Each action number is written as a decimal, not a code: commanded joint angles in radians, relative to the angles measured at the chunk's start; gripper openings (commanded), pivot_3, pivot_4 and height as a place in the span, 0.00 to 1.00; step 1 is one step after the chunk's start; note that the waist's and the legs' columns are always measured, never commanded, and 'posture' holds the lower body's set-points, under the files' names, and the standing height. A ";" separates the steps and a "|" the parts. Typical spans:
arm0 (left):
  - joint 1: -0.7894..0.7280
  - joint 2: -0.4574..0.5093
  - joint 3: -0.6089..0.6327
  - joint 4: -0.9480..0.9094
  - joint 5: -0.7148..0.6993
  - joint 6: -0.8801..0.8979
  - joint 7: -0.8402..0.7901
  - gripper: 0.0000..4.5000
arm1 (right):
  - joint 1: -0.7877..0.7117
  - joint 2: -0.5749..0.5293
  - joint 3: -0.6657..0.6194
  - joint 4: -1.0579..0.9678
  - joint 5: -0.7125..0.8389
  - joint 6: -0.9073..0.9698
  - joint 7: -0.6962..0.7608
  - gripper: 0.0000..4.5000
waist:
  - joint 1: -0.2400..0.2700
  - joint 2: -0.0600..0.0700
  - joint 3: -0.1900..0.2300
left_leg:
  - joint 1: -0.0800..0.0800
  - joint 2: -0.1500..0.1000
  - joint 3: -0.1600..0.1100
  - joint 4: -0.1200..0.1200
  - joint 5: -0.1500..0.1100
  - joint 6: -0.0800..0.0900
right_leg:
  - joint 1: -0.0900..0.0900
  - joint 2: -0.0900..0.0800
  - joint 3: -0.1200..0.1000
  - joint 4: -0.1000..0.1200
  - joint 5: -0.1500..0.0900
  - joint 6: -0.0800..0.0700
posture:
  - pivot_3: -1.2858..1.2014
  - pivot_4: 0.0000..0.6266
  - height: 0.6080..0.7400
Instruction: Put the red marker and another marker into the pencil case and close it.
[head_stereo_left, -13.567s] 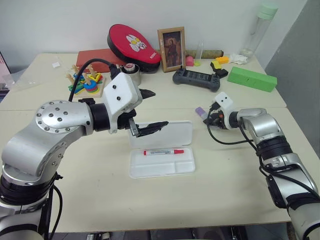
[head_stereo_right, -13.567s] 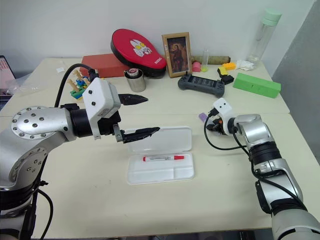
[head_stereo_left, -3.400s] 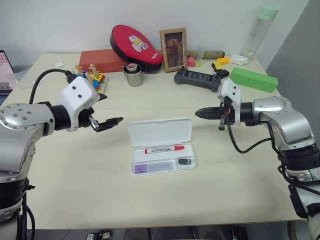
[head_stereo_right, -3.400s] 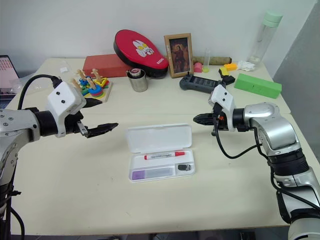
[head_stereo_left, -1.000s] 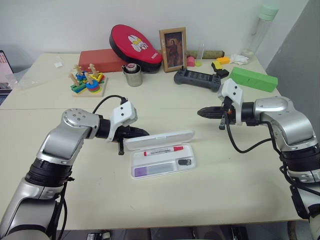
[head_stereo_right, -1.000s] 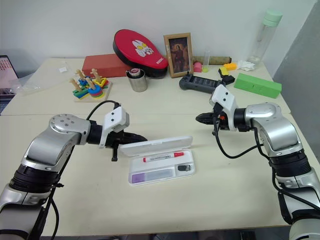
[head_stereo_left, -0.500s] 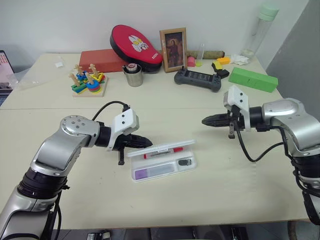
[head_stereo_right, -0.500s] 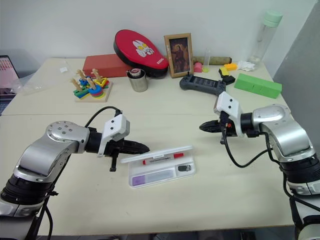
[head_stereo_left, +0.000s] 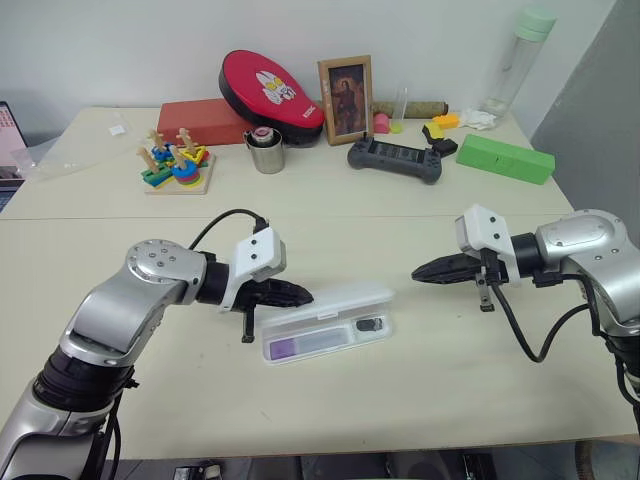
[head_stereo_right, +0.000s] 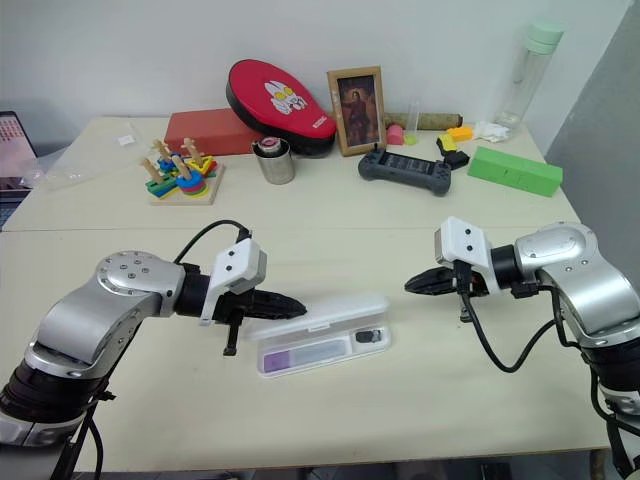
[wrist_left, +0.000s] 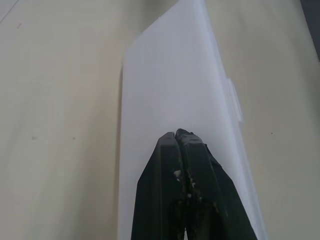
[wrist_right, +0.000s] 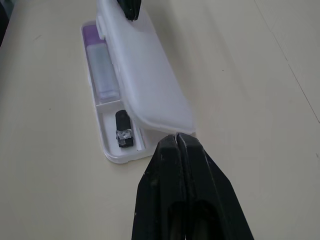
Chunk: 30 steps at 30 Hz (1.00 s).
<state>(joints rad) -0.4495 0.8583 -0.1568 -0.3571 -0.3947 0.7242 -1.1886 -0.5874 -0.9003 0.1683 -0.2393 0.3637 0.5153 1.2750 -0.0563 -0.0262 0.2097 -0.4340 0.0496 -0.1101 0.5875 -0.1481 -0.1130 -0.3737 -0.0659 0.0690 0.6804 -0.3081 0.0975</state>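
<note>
Cluttering beige table (head_stereo_left: 330, 400) beside white wall (head_stereo_left: 150, 50)

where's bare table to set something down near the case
Bare table runs along the near edge in front of the pencil case, and between the case and the right gripper. A wide empty strip also lies behind the case, before the gamepad and steel cup. The back edge is crowded; the left gripper rests on the lid.
</note>
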 joint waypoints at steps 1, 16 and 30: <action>0.017 -0.004 -0.022 -0.034 -0.007 -0.004 0.008 0.00 | -0.003 -0.012 -0.018 -0.046 0.006 -0.007 0.007 0.00 | 0.001 0.000 0.000 | 0.000 0.000 0.000 0.000 0.000 0.000 | 0.000 0.000 0.000 0.000 0.000 0.000 | 0.52 0.24 1.00; 0.038 -0.032 -0.147 0.021 0.114 -0.117 0.046 0.00 | 0.075 -0.064 0.008 -0.041 -0.082 -0.118 0.053 0.00 | 0.005 0.000 0.000 | 0.000 0.000 0.000 0.001 0.000 0.000 | 0.000 0.000 0.000 0.000 0.000 0.000 | 0.52 0.24 1.00; 0.050 -0.055 -0.147 0.024 0.141 -0.155 0.060 0.00 | 0.074 -0.048 0.006 -0.031 -0.085 -0.111 0.037 0.00 | 0.007 0.001 -0.001 | 0.001 0.000 0.000 0.001 0.000 0.000 | 0.002 0.000 0.000 0.000 0.000 0.002 | 0.52 0.24 1.00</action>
<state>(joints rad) -0.4125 0.8083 -0.3145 -0.3256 -0.2384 0.5372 -1.1420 -0.5139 -0.9486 0.1895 -0.2600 0.2745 0.4073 1.3130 -0.0496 -0.0251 0.2087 -0.4330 0.0496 -0.1101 0.5890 -0.1481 -0.1130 -0.3718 -0.0659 0.0690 0.6805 -0.3086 0.0992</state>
